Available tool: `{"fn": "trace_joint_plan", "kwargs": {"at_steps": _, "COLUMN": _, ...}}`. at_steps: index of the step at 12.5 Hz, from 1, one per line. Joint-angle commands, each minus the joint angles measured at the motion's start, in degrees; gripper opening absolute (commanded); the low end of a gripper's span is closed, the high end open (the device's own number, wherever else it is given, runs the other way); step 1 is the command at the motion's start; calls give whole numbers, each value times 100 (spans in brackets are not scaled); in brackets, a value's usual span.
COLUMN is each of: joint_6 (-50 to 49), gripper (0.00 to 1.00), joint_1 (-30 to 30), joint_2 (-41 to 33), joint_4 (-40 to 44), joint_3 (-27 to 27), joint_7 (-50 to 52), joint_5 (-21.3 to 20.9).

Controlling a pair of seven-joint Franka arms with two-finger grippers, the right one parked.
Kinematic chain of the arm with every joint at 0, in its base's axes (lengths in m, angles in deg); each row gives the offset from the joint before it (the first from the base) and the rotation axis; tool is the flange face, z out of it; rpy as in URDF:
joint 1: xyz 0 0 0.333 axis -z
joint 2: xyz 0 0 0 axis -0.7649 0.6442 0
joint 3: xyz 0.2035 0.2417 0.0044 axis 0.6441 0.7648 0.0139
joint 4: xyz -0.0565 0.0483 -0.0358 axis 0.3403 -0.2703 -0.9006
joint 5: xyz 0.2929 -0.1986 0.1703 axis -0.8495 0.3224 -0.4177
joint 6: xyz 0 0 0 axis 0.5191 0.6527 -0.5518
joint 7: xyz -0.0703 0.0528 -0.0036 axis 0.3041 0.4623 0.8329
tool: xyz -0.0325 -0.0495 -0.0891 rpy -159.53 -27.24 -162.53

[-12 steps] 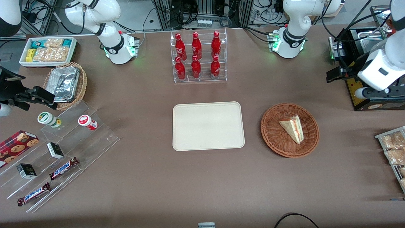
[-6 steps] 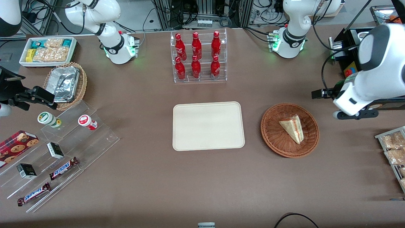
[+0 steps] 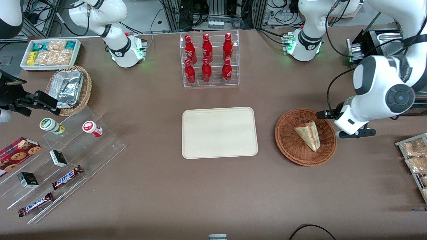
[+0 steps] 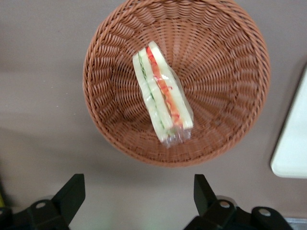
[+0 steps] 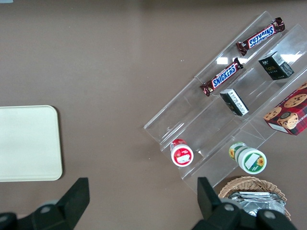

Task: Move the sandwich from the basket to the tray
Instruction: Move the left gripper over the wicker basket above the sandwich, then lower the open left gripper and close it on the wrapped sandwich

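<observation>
Just beside the basket (image 3: 305,136), the gripper (image 4: 138,199) is hovering with fingers spread apart, empty. Approach step; next it must centre over the sandwich (image 4: 162,93), descend and close before carrying it to the tray (image 3: 219,132).

Reddish-brown woven basket (image 3: 305,136), white sandwich (image 3: 308,135) with red-green layers, cream tray (image 3: 219,132), black pincer (image 4: 139,201)

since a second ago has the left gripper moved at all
Yes. The gripper, fingers open, has come in from the working arm's end of the table toward the basket, now near its rim.
</observation>
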Motion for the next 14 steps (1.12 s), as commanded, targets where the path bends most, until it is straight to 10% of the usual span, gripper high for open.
{"fn": "trace_joint_plan", "kwargs": {"at_steps": 1, "joint_6": 670, "gripper": 100, "joint_1": 11, "joint_2": -207, "joint_4": -547, "joint_3": 0, "joint_7": 929, "joint_5": -73}}
{"fn": "trace_joint_plan", "kwargs": {"at_steps": 7, "joint_6": 2341, "gripper": 100, "joint_1": 257, "joint_2": -155, "joint_4": -1384, "joint_3": -35, "joint_7": 3875, "joint_5": -73}}
{"fn": "trace_joint_plan", "kwargs": {"at_steps": 14, "joint_6": 2709, "gripper": 100, "joint_1": 389, "joint_2": 442, "joint_4": -1384, "joint_3": -35, "joint_7": 4220, "joint_5": -55}}
